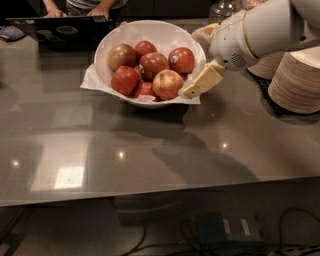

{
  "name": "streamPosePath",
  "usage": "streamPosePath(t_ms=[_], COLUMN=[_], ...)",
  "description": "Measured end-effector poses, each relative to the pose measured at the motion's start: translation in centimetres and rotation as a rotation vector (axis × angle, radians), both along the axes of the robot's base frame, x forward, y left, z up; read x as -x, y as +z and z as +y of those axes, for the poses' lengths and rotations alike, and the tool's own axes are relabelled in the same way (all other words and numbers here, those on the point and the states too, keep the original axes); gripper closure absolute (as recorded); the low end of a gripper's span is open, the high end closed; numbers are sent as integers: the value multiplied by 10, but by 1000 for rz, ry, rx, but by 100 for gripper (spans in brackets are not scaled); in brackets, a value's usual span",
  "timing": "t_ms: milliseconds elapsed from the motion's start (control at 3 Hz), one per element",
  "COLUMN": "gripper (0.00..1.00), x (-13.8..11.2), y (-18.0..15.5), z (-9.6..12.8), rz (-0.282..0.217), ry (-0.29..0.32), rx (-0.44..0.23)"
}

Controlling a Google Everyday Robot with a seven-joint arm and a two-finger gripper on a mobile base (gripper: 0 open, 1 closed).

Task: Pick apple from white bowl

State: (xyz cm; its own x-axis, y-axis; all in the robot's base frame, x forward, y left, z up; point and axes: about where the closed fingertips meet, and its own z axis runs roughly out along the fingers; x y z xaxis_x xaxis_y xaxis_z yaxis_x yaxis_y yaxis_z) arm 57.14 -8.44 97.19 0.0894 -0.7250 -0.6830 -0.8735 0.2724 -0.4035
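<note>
The white bowl point(112, 42), lined with crumpled white paper, stands at the back middle of the grey table. It holds several apples. The apple point(167, 84), red with a pale yellow-orange blush, lies at the front right of the pile. Darker red apples and a brownish-green apple point(122, 55) lie around it. My gripper point(192, 91) hangs from the white arm at the right, its cream tip just right of the apple, over the bowl's front right rim. It holds nothing that I can see.
Stacks of beige paper plates point(296, 82) stand at the right edge. A person's hands rest on a dark laptop point(60, 27) behind the bowl. A glass jar point(223, 8) stands at the back. The table's front edge point(150, 197) has cables below.
</note>
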Motion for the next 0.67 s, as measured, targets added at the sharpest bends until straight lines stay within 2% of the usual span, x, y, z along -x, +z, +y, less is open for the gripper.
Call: streamPosePath(t_ms=[333, 667], gripper=[42, 59], x=[-6, -7], y=[-4, -7], z=[12, 18], rz=[20, 32], ry=[43, 69], rx=[-67, -101])
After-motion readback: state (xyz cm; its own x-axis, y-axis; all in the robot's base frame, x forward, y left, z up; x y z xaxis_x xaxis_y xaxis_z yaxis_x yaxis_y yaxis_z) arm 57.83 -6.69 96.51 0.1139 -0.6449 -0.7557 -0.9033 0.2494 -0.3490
